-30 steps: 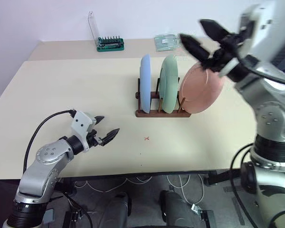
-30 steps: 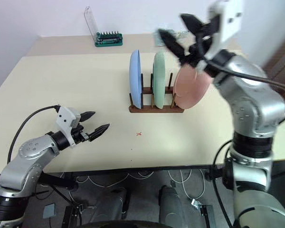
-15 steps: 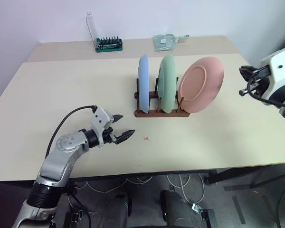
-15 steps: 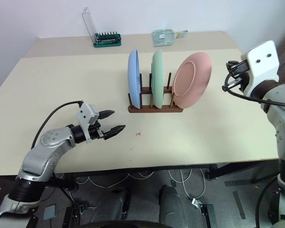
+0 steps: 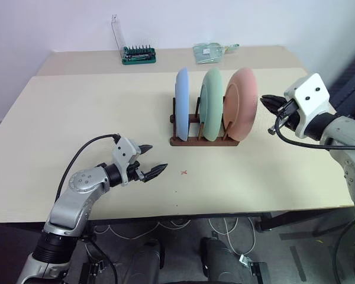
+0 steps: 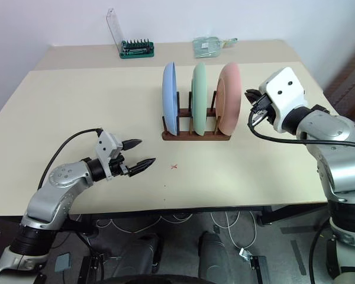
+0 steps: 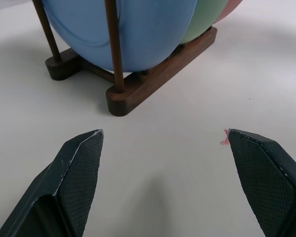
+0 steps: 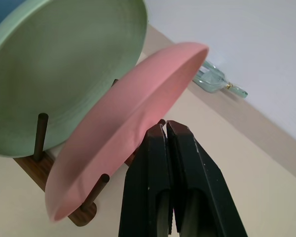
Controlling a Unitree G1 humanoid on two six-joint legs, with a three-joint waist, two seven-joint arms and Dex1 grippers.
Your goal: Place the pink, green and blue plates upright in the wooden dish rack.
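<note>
blue plate (image 5: 180,104), green plate (image 5: 211,104), pink plate (image 5: 241,103) all upright in rack (image 5: 202,139) mid-table, blue at left end, pink at right end. right gripper (image 5: 266,102) just right of pink plate, fingers pressed together, tips at plate's back, contact unclear, holding nothing. left gripper (image 5: 152,160) low over table, front-left of rack, fingers spread, empty. red mark (image 5: 183,173) on table near it.

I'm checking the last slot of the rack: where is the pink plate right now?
In the head views the pink plate stands upright at the right end of the wooden dish rack, beside the green plate, with the shut right gripper just right of it.
</note>
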